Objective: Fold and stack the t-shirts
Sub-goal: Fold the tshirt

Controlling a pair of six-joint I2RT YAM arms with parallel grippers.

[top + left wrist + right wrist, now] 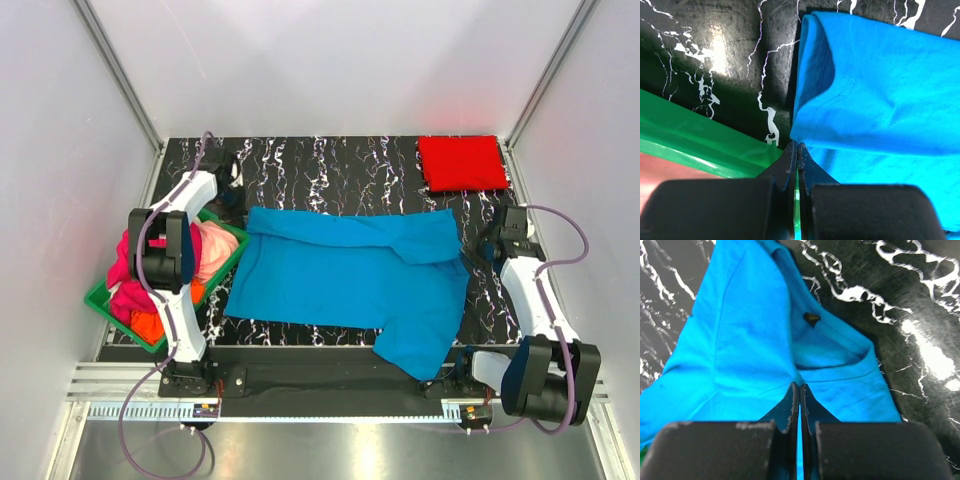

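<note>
A bright blue t-shirt lies spread across the black marbled table, its far edge folded over toward me. My left gripper sits at the shirt's far left corner. In the left wrist view its jaws meet on the corner of the blue t-shirt's fold. My right gripper is at the shirt's right edge, by the collar. There the blue cloth gathers to a point between the shut tips. A folded red t-shirt lies at the far right corner.
A green plastic basket stands at the left edge beside the left arm, holding magenta-pink and orange shirts. Its green rim lies close to my left gripper. White walls enclose the table on three sides.
</note>
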